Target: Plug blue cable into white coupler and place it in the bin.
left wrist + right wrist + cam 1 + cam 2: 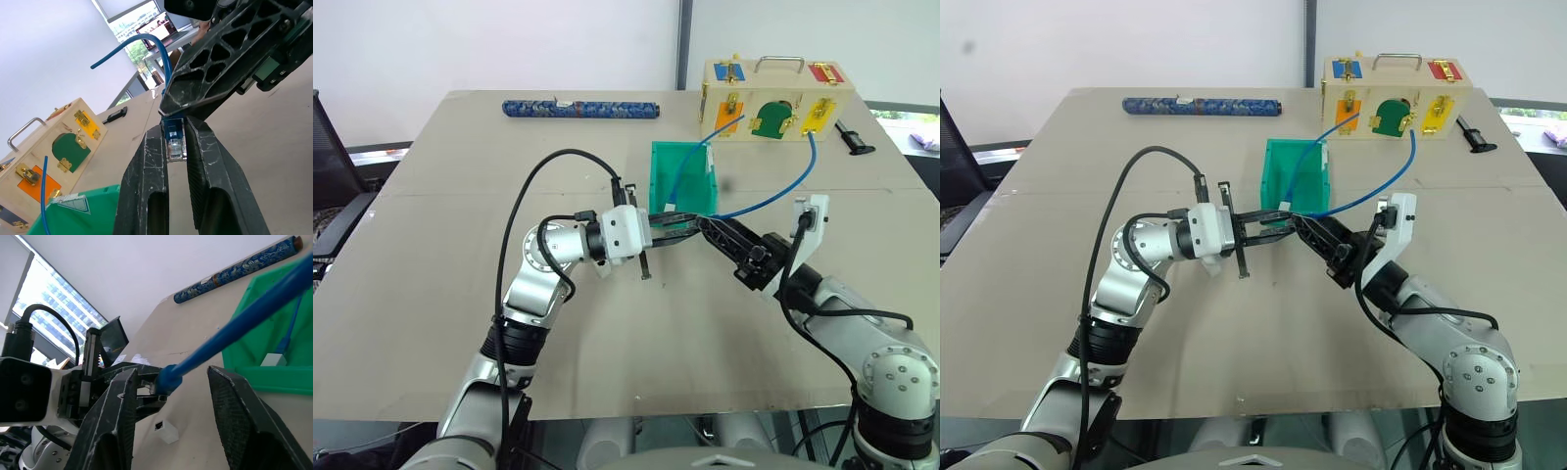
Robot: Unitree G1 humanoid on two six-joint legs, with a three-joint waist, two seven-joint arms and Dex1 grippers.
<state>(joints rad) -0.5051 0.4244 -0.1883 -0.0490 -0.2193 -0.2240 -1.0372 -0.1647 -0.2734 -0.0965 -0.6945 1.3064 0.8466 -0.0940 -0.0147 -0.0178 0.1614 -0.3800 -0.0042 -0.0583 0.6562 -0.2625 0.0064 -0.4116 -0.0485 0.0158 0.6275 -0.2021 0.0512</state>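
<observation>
Where the two grippers meet in the head views the black fingers overlap, so the plug there is hard to make out; the left wrist view resolves it. Left gripper [175, 161]: fingers narrow, pinched on the clear plug of the blue cable [773, 199], held above the table in front of the bin [683, 176]. Right gripper [168, 396]: fingers spread apart on either side of the cable just behind that plug, neither seen pressing it; grip cannot be told. The cable's far end arcs up free in the air, where its bare tip is plain to see. White coupler [164, 430]: lies loose on the table below the grippers, dark socket showing, apart from the cable. Count: two blue cables, the second cable [690, 166] sitting in the bin with a white block [273, 360] at its end; two white blocks in all; one bin; one latch box; one patterned blue roll [581, 109] at the far edge; one small black tool [851, 137] beside the box. Surface: tan board tabletop [440, 255]. Room: pale wall behind, windows in the wrist views.
</observation>
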